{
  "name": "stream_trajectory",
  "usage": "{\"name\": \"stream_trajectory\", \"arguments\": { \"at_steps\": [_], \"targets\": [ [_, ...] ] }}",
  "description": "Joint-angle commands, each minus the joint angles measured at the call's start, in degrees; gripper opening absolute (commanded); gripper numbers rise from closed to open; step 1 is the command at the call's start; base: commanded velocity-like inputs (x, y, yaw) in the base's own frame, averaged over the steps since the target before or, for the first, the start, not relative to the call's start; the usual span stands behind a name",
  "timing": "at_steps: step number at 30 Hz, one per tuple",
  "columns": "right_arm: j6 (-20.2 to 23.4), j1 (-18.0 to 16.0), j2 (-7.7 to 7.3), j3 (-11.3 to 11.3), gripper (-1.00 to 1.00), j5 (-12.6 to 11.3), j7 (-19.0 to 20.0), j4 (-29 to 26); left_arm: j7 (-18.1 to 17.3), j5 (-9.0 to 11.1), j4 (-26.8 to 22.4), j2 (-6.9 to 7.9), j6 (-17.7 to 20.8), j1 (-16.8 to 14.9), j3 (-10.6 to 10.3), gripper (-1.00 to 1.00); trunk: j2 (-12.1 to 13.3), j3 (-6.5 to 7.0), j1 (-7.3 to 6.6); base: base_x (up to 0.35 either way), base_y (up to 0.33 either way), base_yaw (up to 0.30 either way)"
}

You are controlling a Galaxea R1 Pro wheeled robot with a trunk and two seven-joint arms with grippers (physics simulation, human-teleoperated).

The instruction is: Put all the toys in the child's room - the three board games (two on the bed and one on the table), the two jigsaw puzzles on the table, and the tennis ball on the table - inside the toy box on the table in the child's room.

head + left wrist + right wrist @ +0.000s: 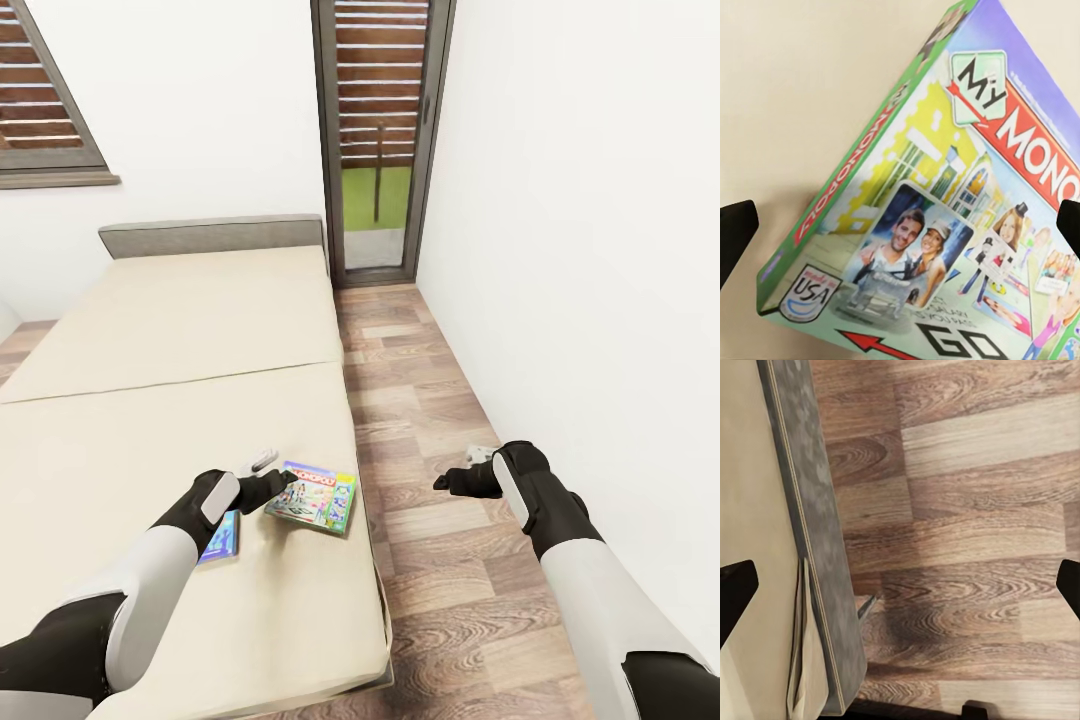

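Note:
Two board games lie on the beige bed [170, 330] near its right edge. One is a green-edged "MY MONOPOLY" box [313, 497] printed with photos of people. My left gripper [283, 482] hovers open just above that box's near corner. In the left wrist view the box [945, 202] lies under the gripper [900, 232], with one black fingertip [735, 236] at each side and nothing gripped. A blue box [222, 537] lies beside it, partly covered by my left forearm. My right gripper [447, 482] hangs open over the wood floor [967, 510], beside the bed's grey frame [814, 510].
The grey headboard [210, 236] stands at the far end of the bed. A dark-framed slatted glass door [378, 130] is in the far corner. A white wall [580, 250] runs close along my right. Between bed and wall lies a strip of plank floor [420, 400].

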Motion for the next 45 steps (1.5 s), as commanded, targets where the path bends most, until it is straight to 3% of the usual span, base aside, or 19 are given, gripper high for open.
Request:
{"name": "stream_trajectory", "arguments": {
  "at_steps": [1,25,45],
  "targets": [
    [0.24,-0.02,-0.01,-0.05,1.00,-0.44,-0.20,-0.04,-0.10,-0.09,-0.07,-0.05,0.35,-0.02,0.43,1.00,-0.02,-0.04,0.00,0.000,0.000,-0.029],
    [0.24,-0.02,-0.01,-0.05,1.00,-0.42,-0.20,-0.04,-0.01,-0.16,-0.07,-0.25,0.21,0.10,0.43,1.00,-0.02,-0.04,0.00,0.000,0.000,-0.181],
    [0.24,-0.02,0.09,0.01,1.00,-0.44,-0.20,-0.04,-0.01,-0.12,-0.07,-0.11,0.20,0.37,0.64,1.00,-0.02,-0.04,0.00,0.000,0.000,-0.033]
  ]
}}
